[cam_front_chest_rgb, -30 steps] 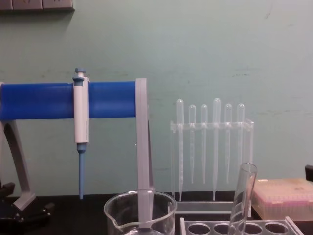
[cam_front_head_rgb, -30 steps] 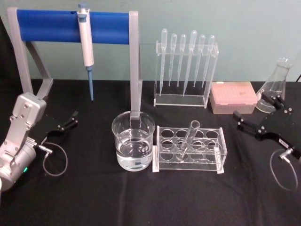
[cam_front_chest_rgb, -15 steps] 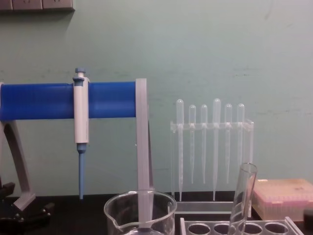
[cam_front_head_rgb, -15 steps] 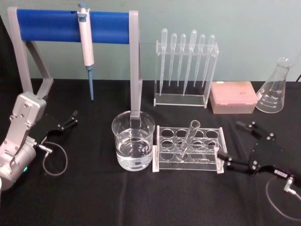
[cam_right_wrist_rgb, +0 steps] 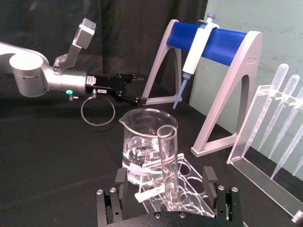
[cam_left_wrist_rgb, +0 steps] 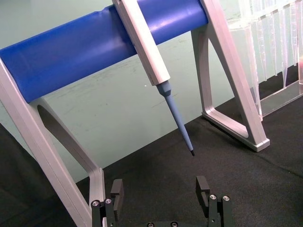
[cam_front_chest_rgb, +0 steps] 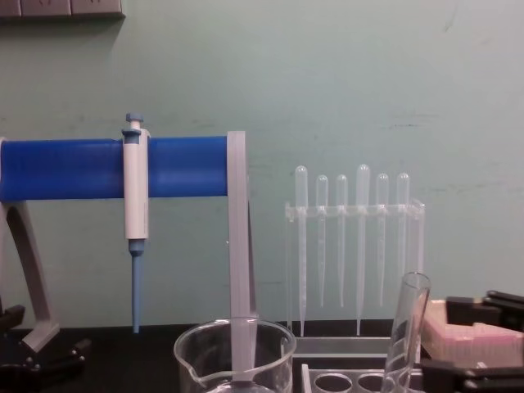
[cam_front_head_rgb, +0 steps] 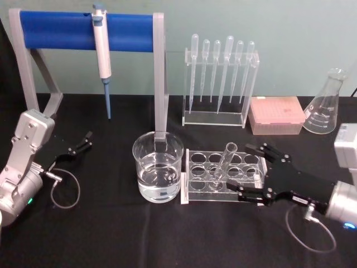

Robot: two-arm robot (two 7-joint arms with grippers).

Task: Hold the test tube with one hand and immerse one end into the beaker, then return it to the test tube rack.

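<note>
Head view: the tube leans in the rack, mouth up and tilted right, just right of the water-filled beaker. It looks like thin glass, so probably light, stiff, slick and easy to crack. The best hold seems to be on the bare upper half, below the rim, squeezed gently and square so it cannot slide or twist. The right tool is spread open over the rack's right part, near the tube but not touching it. Half a second ago it was off the rack's right end, and a second ago it was back by the flask. Tube, rack and beaker have not shifted. The left tool lies at the bench's left side, where it was before.

Left wrist view: the left tool's fingers stand apart, holding nothing.

Right wrist view: the tube stands ahead, centred between the right tool's open fingers and apart from both, with the beaker just behind it.

Chest view: the right tool's dark fingers now show at the lower right, just beside the tube. A second ago that corner held almost none of it.
</note>
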